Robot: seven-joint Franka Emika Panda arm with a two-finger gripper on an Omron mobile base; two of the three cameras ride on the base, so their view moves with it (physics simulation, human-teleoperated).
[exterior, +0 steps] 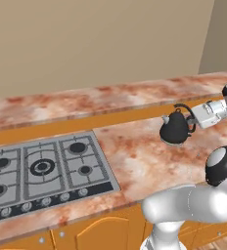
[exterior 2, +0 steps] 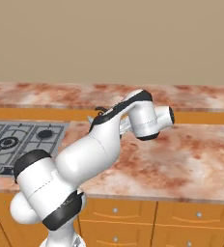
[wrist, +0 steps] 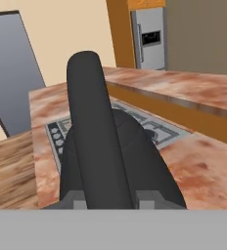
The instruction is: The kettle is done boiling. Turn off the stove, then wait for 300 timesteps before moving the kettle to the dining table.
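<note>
The black kettle (exterior: pixel 175 129) is over the marbled worktop, to the right of the stove (exterior: pixel 37 171). My gripper (exterior: pixel 190 116) reaches in from the right and is shut on the kettle's arched handle (wrist: pixel 88 122). In the hand view the handle runs up between my fingertips (wrist: pixel 147 199), with the kettle's round body (wrist: pixel 140 161) behind it and the stove (wrist: pixel 157 128) beyond. I cannot tell whether the kettle rests on the worktop or hangs just above it. The dining table (exterior: pixel 110 97) is the raised marbled slab along the back. In the right base view my arm hides most of the kettle (exterior 2: pixel 91 118).
The worktop (exterior: pixel 149 166) stretches right of the stove, with orange cabinet doors (exterior 2: pixel 133 217) below its front edge. The stove's knob strip (exterior: pixel 47 200) runs along the near side. In the hand view a steel fridge (wrist: pixel 149 39) and a wooden floor (wrist: pixel 8 166) lie beyond the counter's end.
</note>
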